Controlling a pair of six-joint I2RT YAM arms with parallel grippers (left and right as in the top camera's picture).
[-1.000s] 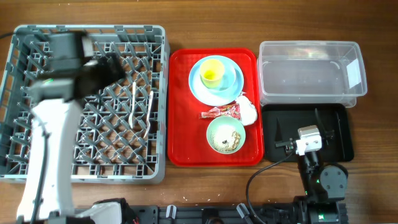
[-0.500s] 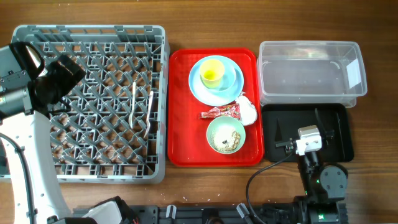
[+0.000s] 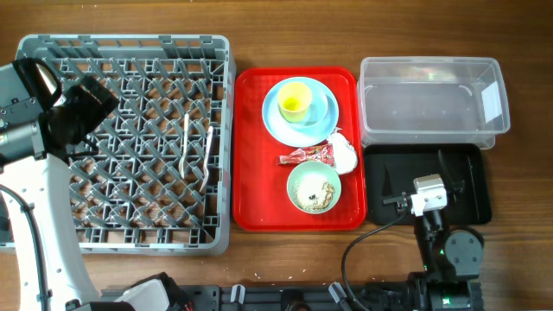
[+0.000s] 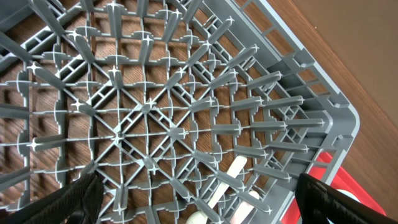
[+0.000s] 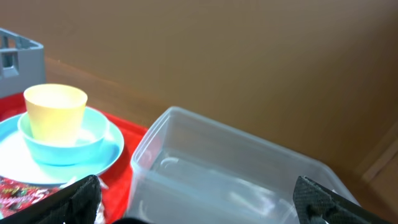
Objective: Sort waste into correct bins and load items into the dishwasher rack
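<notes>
The grey dishwasher rack point(image 3: 121, 142) fills the left; a white spoon point(image 3: 207, 160) and fork point(image 3: 184, 138) lie in it. On the red tray point(image 3: 251, 173) the yellow cup point(image 3: 294, 101) stands in a blue bowl on the blue plate point(image 3: 324, 117). Below them lie the red wrapper point(image 3: 307, 156), the napkin point(image 3: 344, 153) and the green bowl point(image 3: 314, 187) with rice scraps. My left gripper point(image 3: 86, 108) is open and empty above the rack's left side point(image 4: 199, 199). My right gripper point(image 3: 413, 177) is open and empty over the black tray point(image 3: 467, 186), facing the clear tub point(image 3: 429, 104).
The left wrist view shows the rack's pegs point(image 4: 143, 106), white utensil handles point(image 4: 233, 180) and a corner of the red tray point(image 4: 348, 186). The right wrist view shows the cup point(image 5: 56, 112), plate point(image 5: 93, 149), wrapper point(image 5: 18, 190) and clear tub point(image 5: 217, 168).
My left arm swung left from over the rack's top-left part to its left edge, then held still. The right arm and all objects stayed put.
</notes>
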